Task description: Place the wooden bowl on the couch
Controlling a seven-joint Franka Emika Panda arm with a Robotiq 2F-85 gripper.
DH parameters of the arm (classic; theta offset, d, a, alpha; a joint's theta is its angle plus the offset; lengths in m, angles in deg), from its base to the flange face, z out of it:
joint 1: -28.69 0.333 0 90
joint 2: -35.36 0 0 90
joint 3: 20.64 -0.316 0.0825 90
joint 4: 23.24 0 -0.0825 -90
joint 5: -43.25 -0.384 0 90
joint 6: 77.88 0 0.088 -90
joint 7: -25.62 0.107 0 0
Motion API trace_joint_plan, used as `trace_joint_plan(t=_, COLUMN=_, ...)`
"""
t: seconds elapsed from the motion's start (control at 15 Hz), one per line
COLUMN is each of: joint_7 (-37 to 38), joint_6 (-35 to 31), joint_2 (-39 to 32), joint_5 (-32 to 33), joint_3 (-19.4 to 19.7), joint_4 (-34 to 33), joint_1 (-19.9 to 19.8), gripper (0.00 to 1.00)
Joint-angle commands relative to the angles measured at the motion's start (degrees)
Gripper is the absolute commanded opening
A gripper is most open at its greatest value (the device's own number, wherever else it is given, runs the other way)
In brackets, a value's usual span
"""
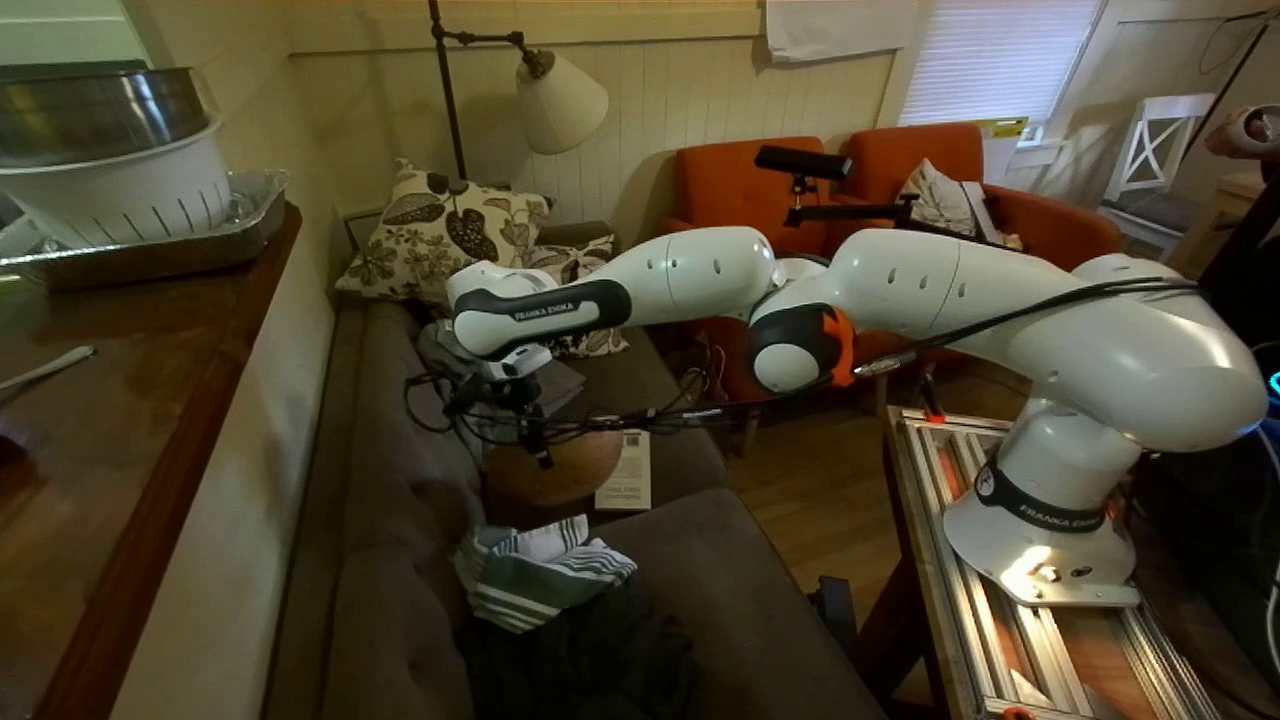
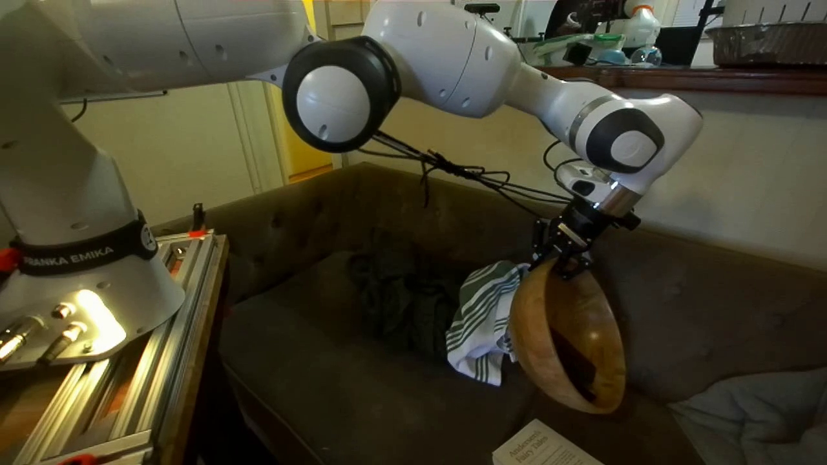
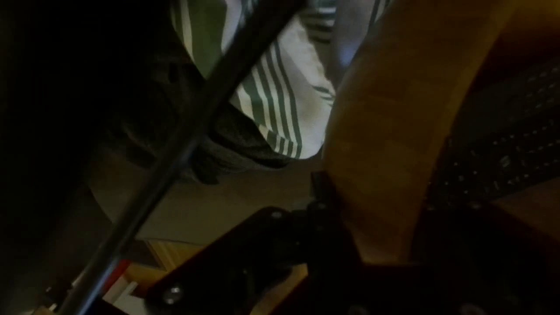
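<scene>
One metal-railed table [image 2: 200, 303], past its long edge a wooden bowl [image 2: 535, 336] — tan-golden, smooth, thick-rimmed, steeply tilted — rim clamped in the gripper [image 2: 559, 263], over the couch [image 2: 362, 387], contact unclear, green-striped towel [image 2: 486, 323] just beside, pale wall [image 2: 743, 168] beyond.

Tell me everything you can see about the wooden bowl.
The wooden bowl is large, deep and round, golden-tan, with a thick plain rim and a smooth, slightly shiny inside; a dark patch low inside may be shadow. It is tilted steeply, its mouth facing sideways. The gripper grips its wall at the upper rim, one finger outside and one inside. The bowl is over the couch, beside the green-and-white striped towel; whether it touches either is unclear.
</scene>
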Motion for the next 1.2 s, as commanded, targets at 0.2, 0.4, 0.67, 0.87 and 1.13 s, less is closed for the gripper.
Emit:
trace_joint_plan(t=0.2, joint_7=4.0, joint_6=-8.3, joint_2=-1.0, joint_5=-0.1, joint_3=-0.9, joint_4=-2.7, joint_1=3.2, gripper=0.04)
trace_joint_plan(t=0.4, joint_7=3.3, joint_6=-7.4, joint_2=-1.3, joint_5=0.5, joint_3=-0.9, joint_4=-1.0, joint_1=3.3, gripper=0.16)
trace_joint_plan(t=0.67, joint_7=-2.1, joint_6=-14.9, joint_2=-1.7, joint_5=5.0, joint_3=2.7, joint_4=0.7, joint_1=5.1, gripper=0.04)
trace_joint_plan(t=0.87, joint_7=-4.2, joint_6=-17.9, joint_2=-2.8, joint_5=6.4, joint_3=3.7, joint_4=0.8, joint_1=5.8, gripper=0.41)
trace_joint_plan(t=1.13, joint_7=-4.4, joint_6=-13.0, joint_2=-3.0, joint_5=6.8, joint_3=4.2, joint_4=-1.1, joint_1=5.9, gripper=0.63)
